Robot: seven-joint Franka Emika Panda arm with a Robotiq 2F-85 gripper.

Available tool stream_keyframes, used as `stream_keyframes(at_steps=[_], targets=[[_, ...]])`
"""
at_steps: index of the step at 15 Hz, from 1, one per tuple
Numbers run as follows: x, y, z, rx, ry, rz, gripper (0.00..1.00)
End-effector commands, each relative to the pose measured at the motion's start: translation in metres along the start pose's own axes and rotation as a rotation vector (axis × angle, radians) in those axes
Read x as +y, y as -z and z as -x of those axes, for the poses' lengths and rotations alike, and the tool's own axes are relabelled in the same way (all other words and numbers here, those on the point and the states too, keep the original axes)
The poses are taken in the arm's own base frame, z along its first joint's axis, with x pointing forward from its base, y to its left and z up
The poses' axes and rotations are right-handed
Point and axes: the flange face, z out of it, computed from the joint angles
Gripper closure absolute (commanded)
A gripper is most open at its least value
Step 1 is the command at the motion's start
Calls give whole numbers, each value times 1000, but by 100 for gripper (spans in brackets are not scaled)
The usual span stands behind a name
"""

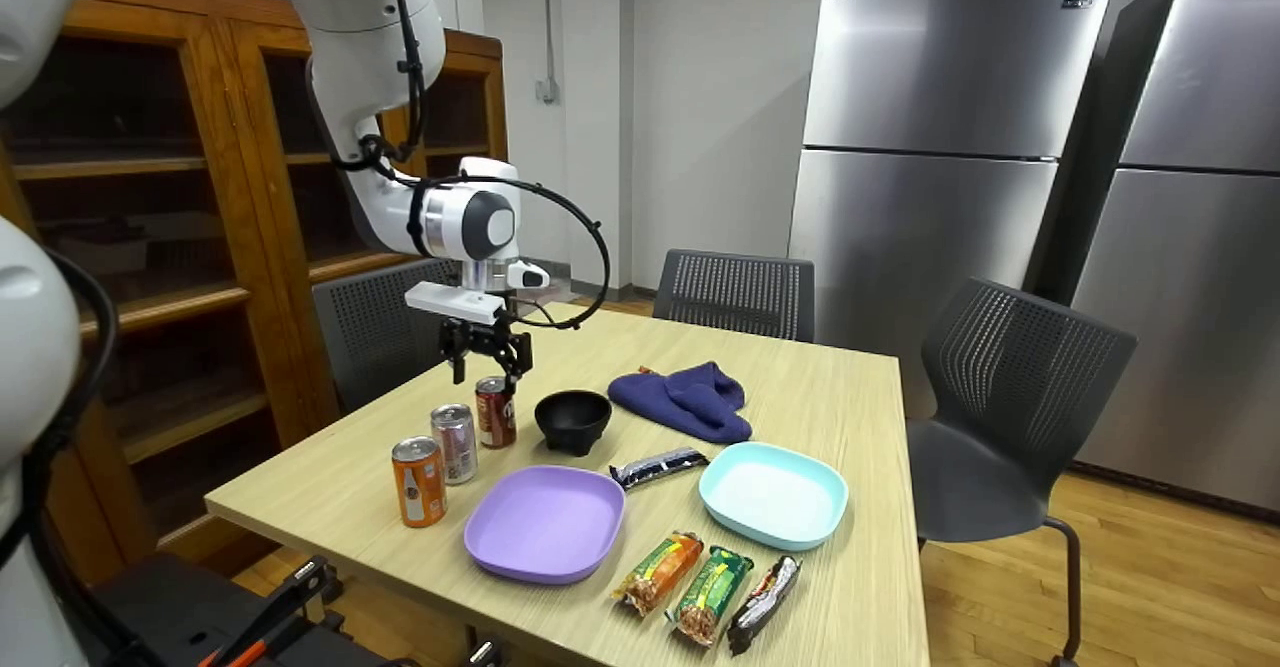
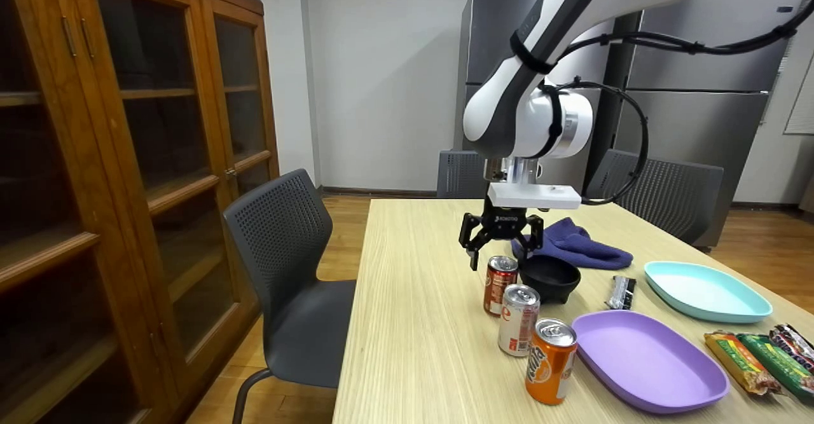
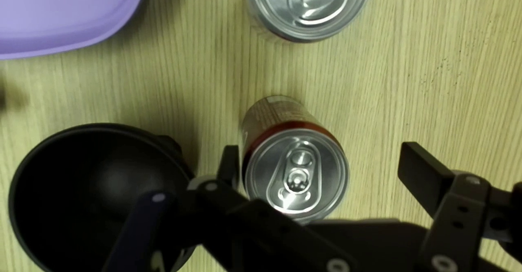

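Observation:
My gripper (image 1: 485,377) is open above the dark red can (image 1: 496,417), with nothing held. It also shows in an exterior view (image 2: 498,260). In the wrist view the gripper (image 3: 322,170) has its fingers on either side of the upright red can (image 3: 297,174). One finger is close beside the can, between it and the black bowl (image 3: 98,174); the other stands well apart. Whether the near finger touches the can is unclear. A silver can (image 3: 310,7) and an orange can (image 1: 419,487) stand upright in a row with it.
A purple plate (image 1: 547,522) lies beside the cans, a light blue plate (image 1: 774,495) farther off. A dark blue cloth (image 1: 690,397), a black-silver wrapped bar (image 1: 658,467) and several snack packs (image 1: 712,592) lie on the table (image 1: 820,377). Chairs (image 2: 299,271) stand around it.

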Motion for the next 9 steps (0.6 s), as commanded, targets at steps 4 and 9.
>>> stream_keyframes(at_steps=[4,9], targets=[[-4,-2,-13,10,-34,44,0],[-4,1,-13,13,-47,48,26]])
